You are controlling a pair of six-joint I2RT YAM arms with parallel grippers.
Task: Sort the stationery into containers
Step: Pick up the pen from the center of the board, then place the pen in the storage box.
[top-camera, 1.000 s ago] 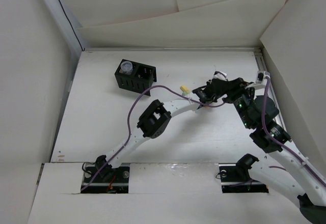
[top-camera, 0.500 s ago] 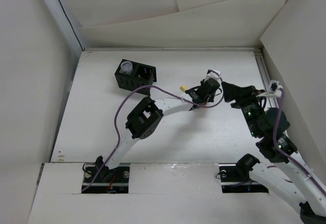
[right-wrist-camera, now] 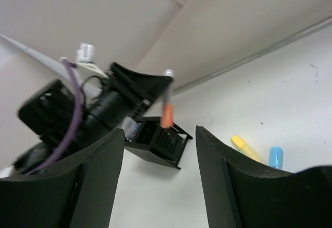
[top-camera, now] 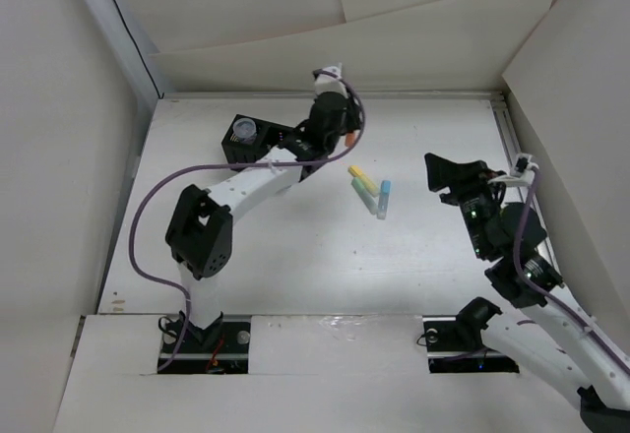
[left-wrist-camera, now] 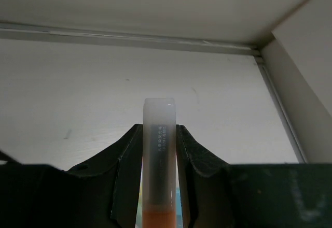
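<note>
Swung away across the bench (top-camera: 423, 128), the left pincer (top-camera: 343, 136) now hangs just right of the organizer (top-camera: 251, 159), whose left compartment holds the jar (top-camera: 243, 130). A yellow stick (top-camera: 356, 173), green stick (top-camera: 367, 187) and blue stick (top-camera: 384, 195) lie together nearby. Left wrist: it grips the orange stick (left-wrist-camera: 159, 150). Right wrist: the right pincer (right-wrist-camera: 158, 134) gapes, holding nothing.

It looks like a robotics lab test cell. A bare white table (top-camera: 295, 256) is boxed in by plain white board panels (top-camera: 59, 157). A cabled left arm (top-camera: 251, 185) and right arm (top-camera: 522, 256) are bolted at its near edge.
</note>
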